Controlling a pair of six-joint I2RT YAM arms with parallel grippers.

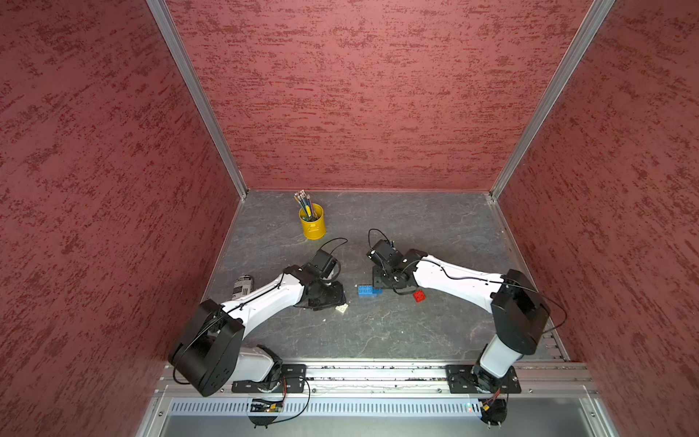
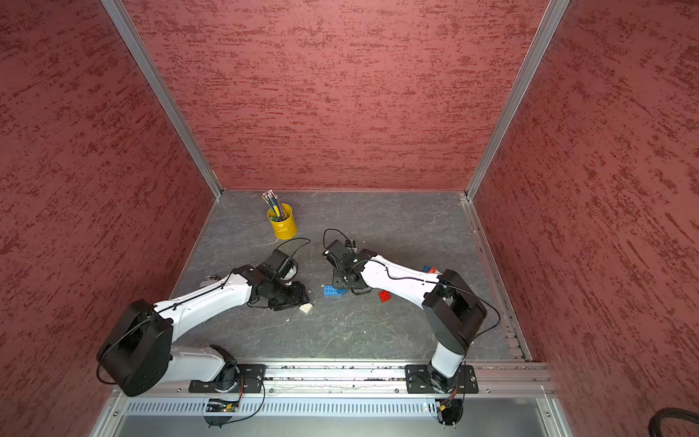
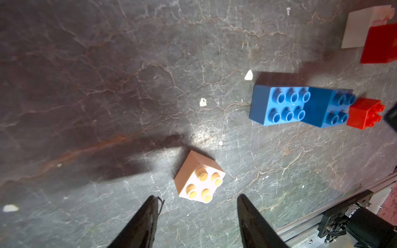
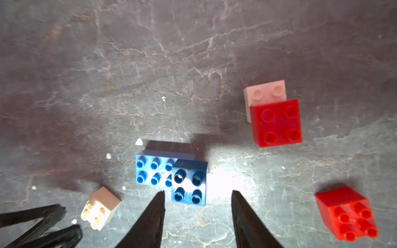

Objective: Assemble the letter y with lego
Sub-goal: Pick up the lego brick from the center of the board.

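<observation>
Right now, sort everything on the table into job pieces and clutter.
Job: long blue brick, small blue brick, stacked red brick, lower white brick, loose red brick, loose white brick.
Clutter: yellow pencil cup, grey labelled can.

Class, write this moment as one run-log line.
left gripper open, near white brick; right gripper open, at small blue brick; that brick sits on long blue brick

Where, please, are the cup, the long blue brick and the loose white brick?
cup (image 1: pixel 313 227): a top view, yellow wall.
long blue brick (image 3: pixel 287 106): left wrist view, studded top.
loose white brick (image 3: pixel 203 184): left wrist view, studded face.
</observation>
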